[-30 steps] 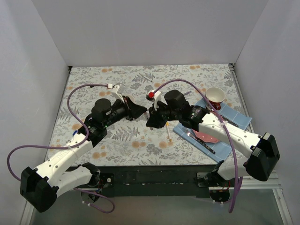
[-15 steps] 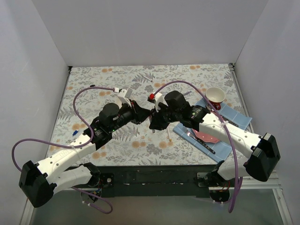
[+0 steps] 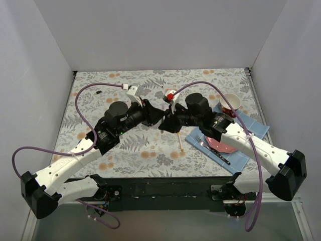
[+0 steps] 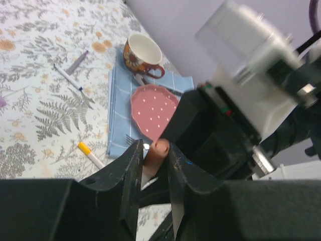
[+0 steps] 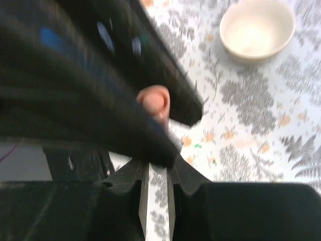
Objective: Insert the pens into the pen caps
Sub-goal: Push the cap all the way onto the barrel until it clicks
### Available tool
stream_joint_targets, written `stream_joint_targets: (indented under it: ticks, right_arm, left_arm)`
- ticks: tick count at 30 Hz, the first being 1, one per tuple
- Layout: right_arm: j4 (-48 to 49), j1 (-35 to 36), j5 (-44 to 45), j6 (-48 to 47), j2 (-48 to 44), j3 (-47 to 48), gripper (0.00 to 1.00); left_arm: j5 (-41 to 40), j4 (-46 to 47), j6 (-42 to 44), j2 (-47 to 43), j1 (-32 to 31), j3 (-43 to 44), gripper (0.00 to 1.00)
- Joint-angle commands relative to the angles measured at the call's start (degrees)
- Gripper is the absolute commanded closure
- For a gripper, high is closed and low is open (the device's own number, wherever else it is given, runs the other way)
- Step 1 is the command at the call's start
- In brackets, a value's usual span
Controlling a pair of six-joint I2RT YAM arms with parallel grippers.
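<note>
Pink cap (image 4: 160,150) looks pushed onto the pen (image 5: 161,120) mid-air. Right gripper (image 5: 158,168) pinches the pen, left gripper (image 4: 155,146) sits narrow round the cap, can't tell if gripping. One yellow pen (image 4: 90,154) waits on the cloth (image 4: 30,75), so more left.

A robot laboratory test booth is suggested by plain white walls (image 3: 160,35) closing in a cloth-covered table (image 3: 150,75), with two cabled robot arms (image 3: 75,160) bolted along the frame's bottom edge.
</note>
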Motion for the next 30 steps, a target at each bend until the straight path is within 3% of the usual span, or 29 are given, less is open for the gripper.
stream_joint_targets:
  ticks: [1, 11, 17, 25, 30]
  right_arm:
    - [21.67, -2.11, 3.47, -1.91, -3.95, 2.44, 0.99]
    - [21.67, -1.76, 1.27, -1.39, -5.01, -1.08, 0.99]
    - [20.01, -1.76, 2.15, 0.20, -5.80, -1.43, 0.99]
    - [19.82, -2.11, 1.98, 3.88, -6.41, -0.81, 0.99]
    - [22.81, -2.11, -1.53, 8.72, -8.43, -1.61, 0.99]
  left_arm:
    - [8.20, -16.13, -0.49, 0.90, -3.72, 1.32, 0.74]
    - [-1.90, -23.33, 7.85, 5.72, -2.93, 20.12, 0.43]
    - [-1.39, -27.03, 13.48, 6.35, -0.29, 30.24, 0.36]
    - [9.24, -27.65, 15.95, -2.07, -0.03, 25.86, 0.32]
    - [12.32, -26.16, 16.30, -6.92, -0.03, 15.93, 0.33]
